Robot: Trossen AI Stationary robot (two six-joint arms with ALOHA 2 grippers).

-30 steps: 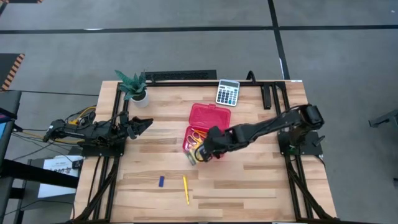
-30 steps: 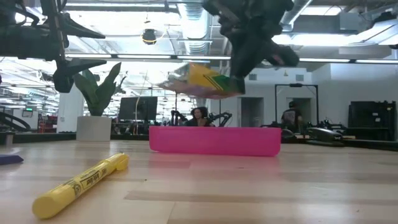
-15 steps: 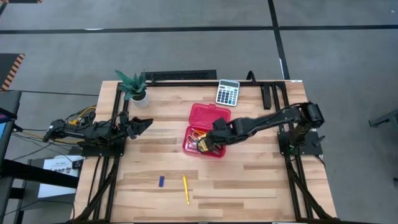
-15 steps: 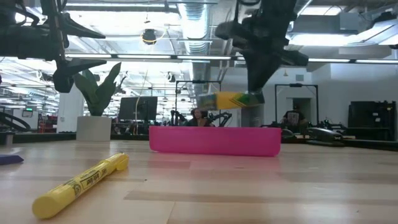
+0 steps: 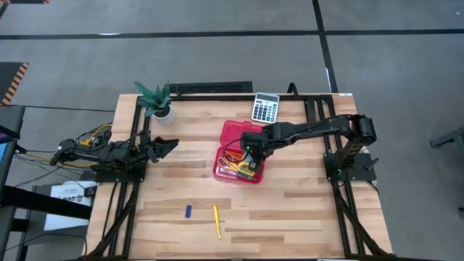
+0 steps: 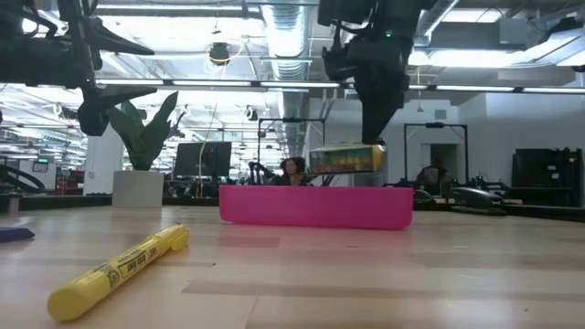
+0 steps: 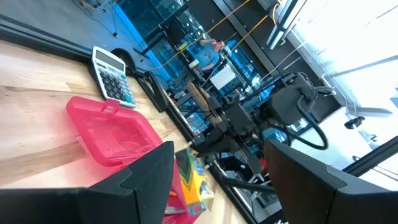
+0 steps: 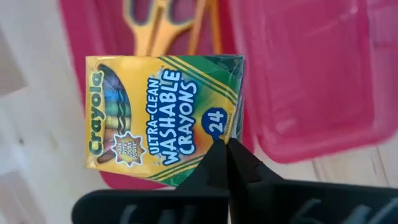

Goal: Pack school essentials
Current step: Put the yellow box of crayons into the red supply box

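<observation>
— Above the open red plastic hinged case (image 5: 239,154), what hangs there?
— A green-yellow cardboard crayon box (image 8: 165,118), pinched in the right gripper (image 8: 227,147).
— What's packed?
— Yellow-handled scissors (image 8: 158,20). A yellow marker (image 6: 121,270) and small blue piece (image 5: 188,212) wait on the wooden surface (image 5: 290,210); the left gripper (image 5: 165,144) idles, spread.

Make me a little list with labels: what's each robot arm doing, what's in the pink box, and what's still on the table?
right gripper: shut on crayon box, holding it over the case
left gripper: open, waiting at the table's left side
in the case: scissors, orange pencils
on the table: yellow stick, blue piece, calculator, plant
</observation>
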